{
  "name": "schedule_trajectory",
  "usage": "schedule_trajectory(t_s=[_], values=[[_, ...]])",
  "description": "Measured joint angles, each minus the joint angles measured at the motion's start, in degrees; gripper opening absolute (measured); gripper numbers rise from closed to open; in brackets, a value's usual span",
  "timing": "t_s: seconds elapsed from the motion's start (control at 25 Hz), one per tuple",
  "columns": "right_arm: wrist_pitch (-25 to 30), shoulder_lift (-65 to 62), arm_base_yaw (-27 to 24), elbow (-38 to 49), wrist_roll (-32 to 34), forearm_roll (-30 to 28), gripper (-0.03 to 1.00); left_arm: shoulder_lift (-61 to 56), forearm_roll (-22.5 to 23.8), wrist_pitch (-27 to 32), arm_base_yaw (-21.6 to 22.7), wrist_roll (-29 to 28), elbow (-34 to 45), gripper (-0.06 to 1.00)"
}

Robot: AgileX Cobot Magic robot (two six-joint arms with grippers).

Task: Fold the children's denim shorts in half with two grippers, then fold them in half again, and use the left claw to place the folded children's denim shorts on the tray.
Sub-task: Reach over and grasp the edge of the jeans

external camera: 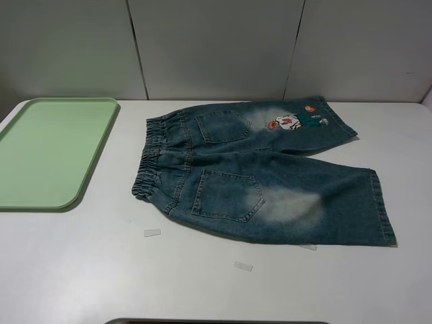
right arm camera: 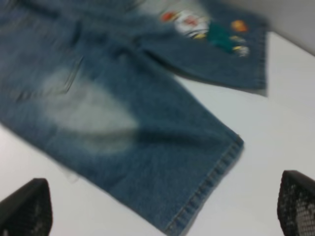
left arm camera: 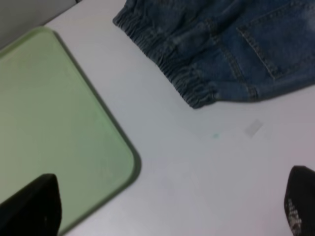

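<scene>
Left gripper (left arm camera: 165, 210) and right gripper (right arm camera: 157, 206) hang spread, empty. Shorts (right arm camera: 113, 123) lie just ahead of both: soft, floppy denim, I'd guess; pinch waistband (left arm camera: 182, 81) and hem (right arm camera: 209, 189).

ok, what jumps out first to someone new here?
The children's denim shorts lie spread flat and unfolded across the middle of the white table, waistband towards the tray. The colourful cartoon patch on the far leg stands out, as does that pale-green tray at the table's left edge, with nothing on it.
</scene>
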Motion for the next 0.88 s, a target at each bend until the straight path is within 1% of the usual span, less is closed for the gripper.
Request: schedule_trajectory(t_s=[0.12,0.2,0.32,0.36,0.4,0.48,0.52,0.56,0.6,0.72,0.84,0.88], values=[[-1.0,3.5,4.1,0.0,-3.7,-0.6,0.69,4.1,-3.0,-4.9,0.0,3.3,0.0,0.90],[-1.8,6.0,6.3,0.0,-4.4,-2.9,0.69,7.0,-5.0,-7.7,0.0,6.1,0.0,0.90],[-2.5,9.5,9.0,0.0,-4.2,-7.8,0.69,10.6,-8.1,-10.4,0.0,11.2,0.0,0.90],[-2.7,10.7,9.7,0.0,-3.9,-9.9,0.69,10.6,-8.1,-10.4,0.0,11.2,0.0,0.90],[-3.1,11.7,10.3,0.0,-3.1,-12.1,0.69,13.0,-10.4,-12.0,0.0,15.5,0.0,0.90],[-4.2,14.1,11.3,0.0,-1.4,-16.1,0.69,14.9,-13.1,-13.9,0.0,19.7,0.0,0.90],[-4.2,14.1,11.3,0.0,-1.4,-16.1,0.69,15.9,-14.3,-15.2,0.0,21.8,0.0,0.90],[-4.9,15.4,11.7,0.0,-0.1,-18.1,0.69,15.9,-14.3,-15.2,0.0,21.8,0.0,0.90],[-5.6,16.5,11.8,0.0,0.7,-19.4,0.69,17.7,-17.2,-17.7,0.0,25.9,0.0,0.90],[-7.8,20.2,11.8,0.0,2.1,-22.2,0.69,20.7,-22.4,-21.6,0.0,34.3,0.0,0.90],[-10.5,24.8,11.8,0.0,2.3,-23.1,0.69,23.4,-25.7,-23.3,0.0,45.1,0.0,0.90],[-11.2,26.3,11.8,-0.1,2.3,-23.5,0.69,24.2,-26.2,-23.3,0.0,47.4,0.0,0.90]])
